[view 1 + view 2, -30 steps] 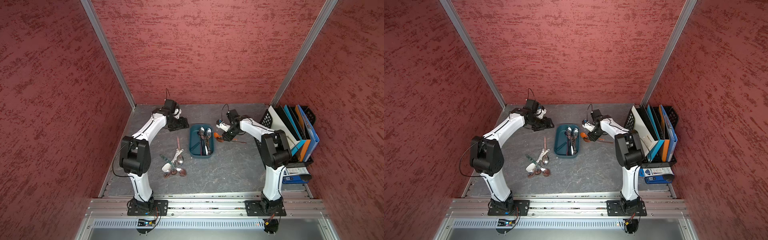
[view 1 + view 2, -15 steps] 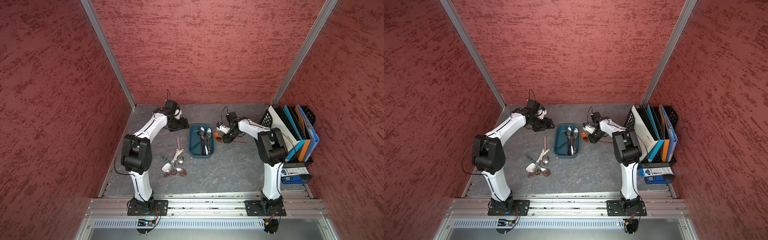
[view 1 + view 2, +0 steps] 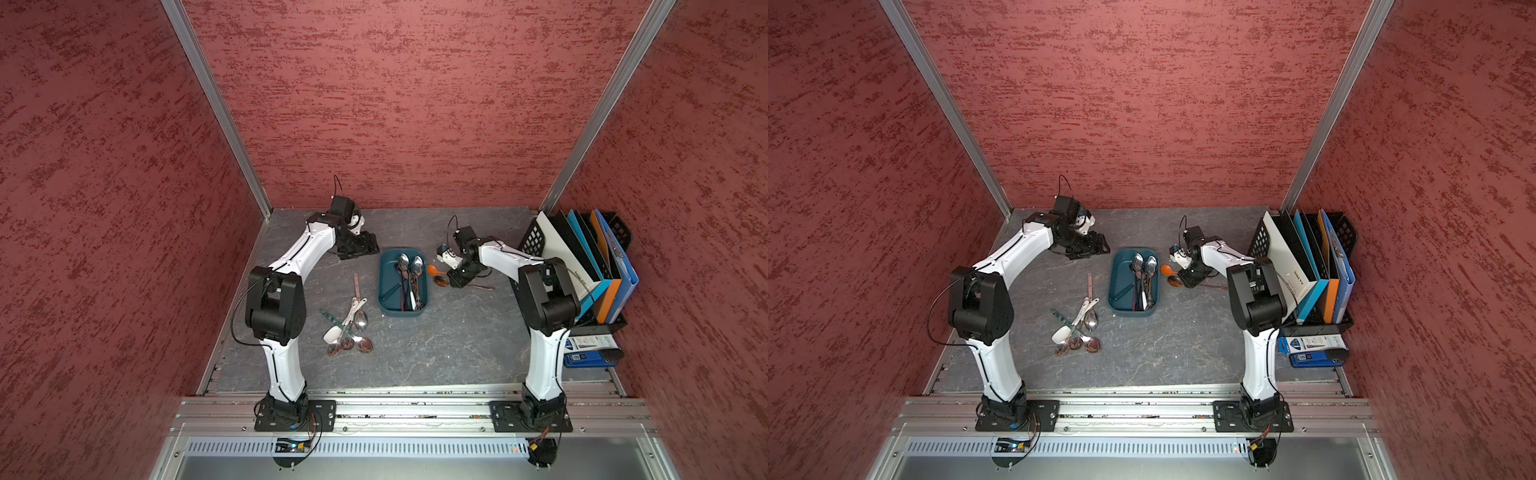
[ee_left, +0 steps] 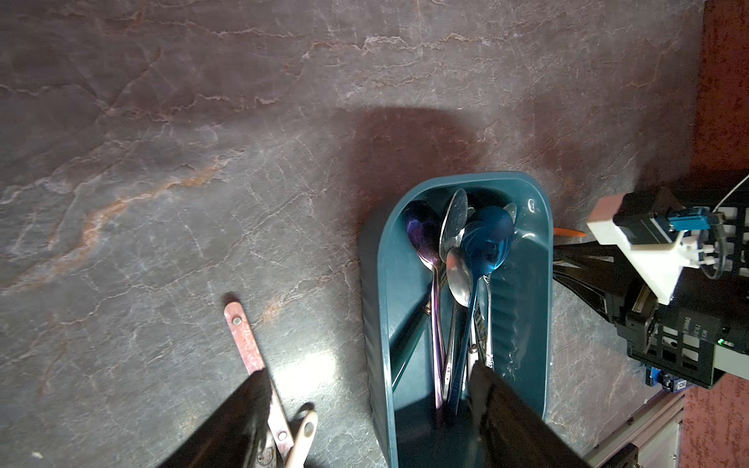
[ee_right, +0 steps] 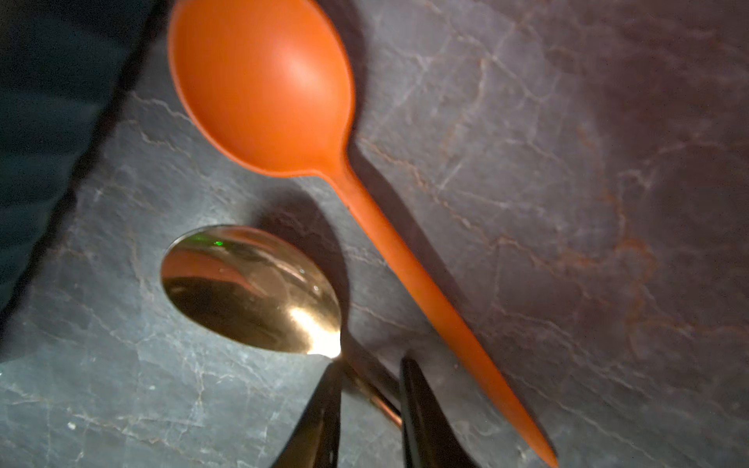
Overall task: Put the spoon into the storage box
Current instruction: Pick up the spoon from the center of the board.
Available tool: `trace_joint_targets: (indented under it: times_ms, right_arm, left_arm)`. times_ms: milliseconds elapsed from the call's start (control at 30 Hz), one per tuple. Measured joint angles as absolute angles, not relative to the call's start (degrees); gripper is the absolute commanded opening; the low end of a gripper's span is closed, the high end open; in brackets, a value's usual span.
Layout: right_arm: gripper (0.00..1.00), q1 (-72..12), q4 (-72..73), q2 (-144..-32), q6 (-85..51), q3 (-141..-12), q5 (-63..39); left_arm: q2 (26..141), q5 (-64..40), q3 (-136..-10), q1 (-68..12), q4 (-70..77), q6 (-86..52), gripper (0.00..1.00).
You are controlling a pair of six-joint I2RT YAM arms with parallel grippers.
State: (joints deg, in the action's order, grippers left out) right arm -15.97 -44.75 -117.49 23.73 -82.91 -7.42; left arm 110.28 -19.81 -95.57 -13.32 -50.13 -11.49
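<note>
The gold-coloured spoon (image 5: 251, 291) was seen lying flat on the counter (image 5: 567, 202), just beside the storage box (image 3: 388, 276) on the right arm's side, with its bowl turned toward the box wall and an orange spoon (image 5: 263, 93) close alongside. The right gripper (image 5: 369, 364) was set low over the thin neck just behind the bowl, its fingers a little apart with the handle between them. Whether the handle was actually clamped could not be told. The left gripper (image 4: 369, 372) was held wide apart and empty above the counter just left of the box's far end. Several faults could be expected from here. A polished, narrow handle taken so close to the bowl might be let slip, or swung downward by the bowl's weight once lifted. The orange spoon's handle, lying near one finger, might be nudged or pinched along with it. The box wall, being so near, might be struck and the box pushed. Since the box was already crowded with spoons, the new one might be left propped on the rim.
</note>
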Motion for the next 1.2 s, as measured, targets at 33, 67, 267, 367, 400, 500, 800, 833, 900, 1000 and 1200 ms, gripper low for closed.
trace_joint_targets:
  times_ms: [33,67,267,367,400,500,800,833,900,1000,1200]
  right_arm:
    - [0.22,-16.0,-44.8,-117.2,23.5,-82.5,-7.4]
    - [0.20,-16.0,-44.9,-116.9,23.2,-82.1,-7.4]
    - [0.15,-16.4,-46.2,-116.0,21.8,-80.9,-7.2]
    - [0.12,-16.5,-47.0,-116.0,20.5,-80.9,-7.0]
    - [0.12,-16.6,-47.2,-116.0,20.0,-80.9,-7.0]
    - [0.10,-17.0,-48.0,-115.9,18.5,-80.8,-6.6]
    - [0.04,-20.0,-48.3,-113.9,14.8,-78.3,-3.2]
    - [0.03,-20.3,-48.4,-113.6,14.3,-77.9,-3.1]
    - [0.02,-20.8,-48.9,-113.1,13.6,-77.4,-3.2]
    - [0.00,-21.4,-50.4,-112.2,12.3,-76.5,-4.0]
    - [0.00,-21.8,-52.9,-109.6,7.2,-75.9,-5.8]
  left_arm:
    - [110.3,-19.9,-95.6,-13.1,-50.2,-11.5,0.80]
    - [110.3,-20.1,-95.6,-12.9,-50.2,-11.5,0.80]
    - [110.3,-20.7,-95.2,-11.8,-49.8,-11.5,0.80]
    - [110.3,-20.8,-94.1,-11.5,-49.0,-11.5,0.80]
    - [110.3,-20.9,-93.4,-11.5,-48.8,-11.5,0.80]
    - [110.3,-21.1,-91.8,-11.5,-48.1,-11.5,0.80]
    - [110.2,-22.0,-89.8,-11.3,-46.2,-11.7,0.80]
    - [110.2,-22.0,-89.8,-11.3,-46.0,-11.7,0.80]
    - [110.1,-22.1,-89.8,-11.3,-45.8,-11.7,0.80]
    - [110.0,-22.0,-89.7,-11.2,-45.4,-11.7,0.80]
    - [108.0,-22.0,-88.1,-10.7,-44.9,-11.7,0.80]
